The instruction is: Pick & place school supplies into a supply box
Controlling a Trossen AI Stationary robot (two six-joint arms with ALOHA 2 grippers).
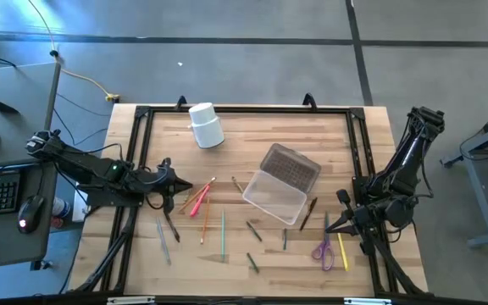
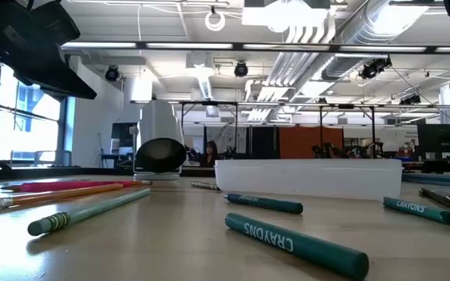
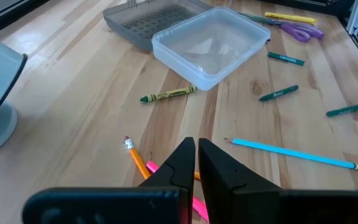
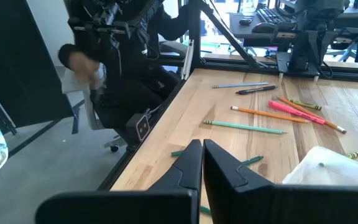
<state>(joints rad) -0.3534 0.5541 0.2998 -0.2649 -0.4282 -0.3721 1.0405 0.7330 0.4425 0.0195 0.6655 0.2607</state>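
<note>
The supply box (image 1: pixel 274 193) lies well apart from the slightly open left tool (image 1: pixel 182 185), pencils (image 1: pixel 196 199) between them.

Camera layout, four views.
High: slanting down over the whole table (image 1: pixel 227 152) and both arms. Low: table-top level, close behind a green crayon (image 2: pixel 295 246), facing the room. Left wrist: looks across to the supply box (image 3: pixel 211 45). Right wrist: faces the opposite way. All four share the box.
</note>
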